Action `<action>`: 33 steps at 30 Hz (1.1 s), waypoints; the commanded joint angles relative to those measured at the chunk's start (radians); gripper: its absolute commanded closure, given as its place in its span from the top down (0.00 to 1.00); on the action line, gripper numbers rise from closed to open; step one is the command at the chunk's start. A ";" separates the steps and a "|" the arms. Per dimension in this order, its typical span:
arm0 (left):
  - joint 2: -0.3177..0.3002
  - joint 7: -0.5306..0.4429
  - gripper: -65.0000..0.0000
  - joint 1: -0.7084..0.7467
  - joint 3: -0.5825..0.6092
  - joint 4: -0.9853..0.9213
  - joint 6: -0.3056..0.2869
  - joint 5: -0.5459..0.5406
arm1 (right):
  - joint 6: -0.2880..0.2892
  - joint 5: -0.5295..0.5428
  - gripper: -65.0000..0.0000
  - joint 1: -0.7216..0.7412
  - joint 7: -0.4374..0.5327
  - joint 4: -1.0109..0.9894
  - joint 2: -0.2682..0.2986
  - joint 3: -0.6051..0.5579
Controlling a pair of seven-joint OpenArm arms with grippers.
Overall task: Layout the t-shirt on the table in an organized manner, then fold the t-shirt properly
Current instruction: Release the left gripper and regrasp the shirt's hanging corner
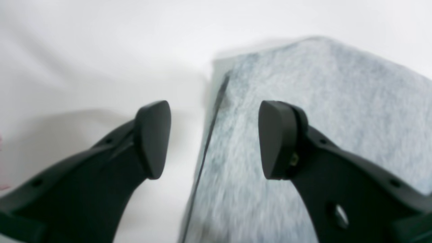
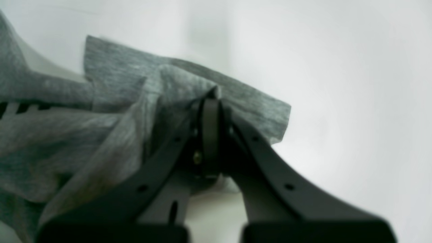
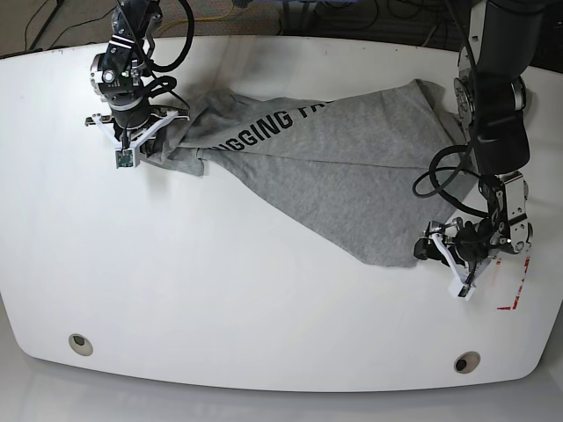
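Observation:
The light grey t-shirt (image 3: 352, 167) lies partly spread across the far half of the white table (image 3: 264, 290), with its black lettering facing up. On the left of the base view my right gripper (image 3: 155, 141) is shut on a bunched fold of the t-shirt (image 2: 118, 128); in the right wrist view its closed jaws (image 2: 211, 101) pinch the cloth and lift it a little. On the right of the base view my left gripper (image 3: 426, 247) stands open at the shirt's near corner. In the left wrist view the left gripper (image 1: 215, 140) straddles the edge of the t-shirt (image 1: 303, 118), holding nothing.
Two round metal grommet holes (image 3: 80, 344) (image 3: 466, 361) sit near the table's front edge. A small red-outlined mark (image 3: 515, 297) lies just right of my left gripper. Cables run along the back edge (image 3: 264, 18). Bare tabletop (image 1: 84, 50) lies beside the shirt corner.

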 commanded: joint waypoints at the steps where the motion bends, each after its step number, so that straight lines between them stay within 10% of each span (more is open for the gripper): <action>1: -0.007 -0.073 0.60 -0.040 0.012 -0.042 -0.005 -0.017 | -0.001 0.004 0.00 0.006 0.023 0.022 0.006 0.003; 21: 0.049 -0.123 0.58 -0.034 0.120 -0.154 0.025 -0.015 | -0.001 0.004 0.00 0.008 0.023 0.022 0.004 0.001; 29: 0.049 -0.100 0.06 -0.034 0.120 -0.135 0.034 -0.014 | -0.001 0.004 0.00 0.008 0.023 0.022 0.004 0.001; 33: 0.044 -0.100 0.00 -0.034 0.120 -0.135 0.034 -0.014 | -0.001 0.004 0.00 0.008 0.023 0.022 0.004 -0.001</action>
